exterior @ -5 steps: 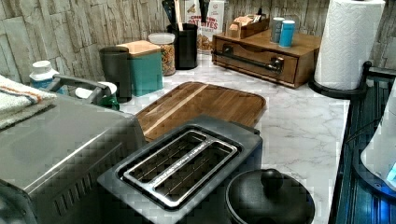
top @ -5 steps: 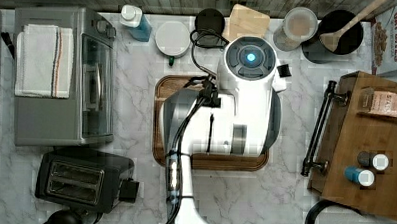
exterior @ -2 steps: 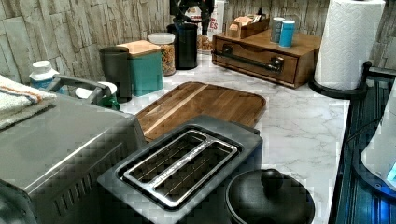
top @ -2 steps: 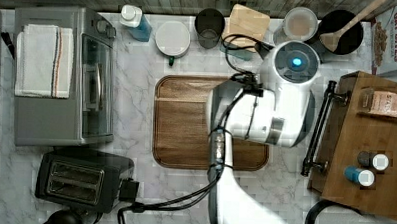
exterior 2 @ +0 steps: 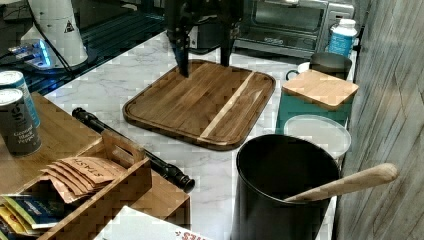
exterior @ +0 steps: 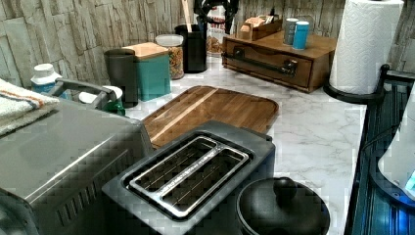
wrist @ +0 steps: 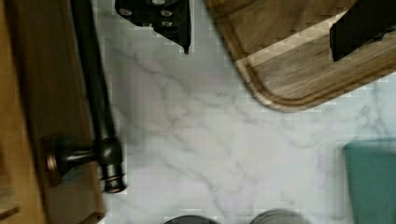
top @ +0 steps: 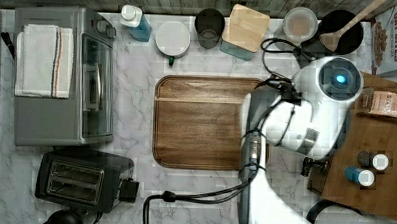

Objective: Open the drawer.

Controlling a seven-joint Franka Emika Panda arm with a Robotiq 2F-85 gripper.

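The drawer (exterior: 274,62) is a brown wooden unit at the left view's back right, with a long black bar handle (exterior: 258,61) across its shut front. In the wrist view the handle (wrist: 94,88) runs along the drawer front (wrist: 42,84). My gripper (wrist: 266,32) is open and holds nothing. It hangs over the marble strip between the handle and the cutting board's corner, with its fingers well above the bar and not touching it. In the right view the gripper (exterior 2: 204,55) hovers above the board's far side. In the top view my arm (top: 306,121) covers most of the handle.
A wooden cutting board (top: 201,122) lies mid-counter. Behind it stand a teal canister (exterior 2: 315,95) and a black utensil holder (exterior 2: 285,185) with a wooden spoon. Two cans (top: 367,170) and a tea box sit on the drawer unit. The top view's left holds a toaster oven (top: 62,77) and a toaster (top: 79,178).
My arm has swung from above the cutting board toward the top view's right, to above the drawer's handle. The gripper has moved right at the left view's top.
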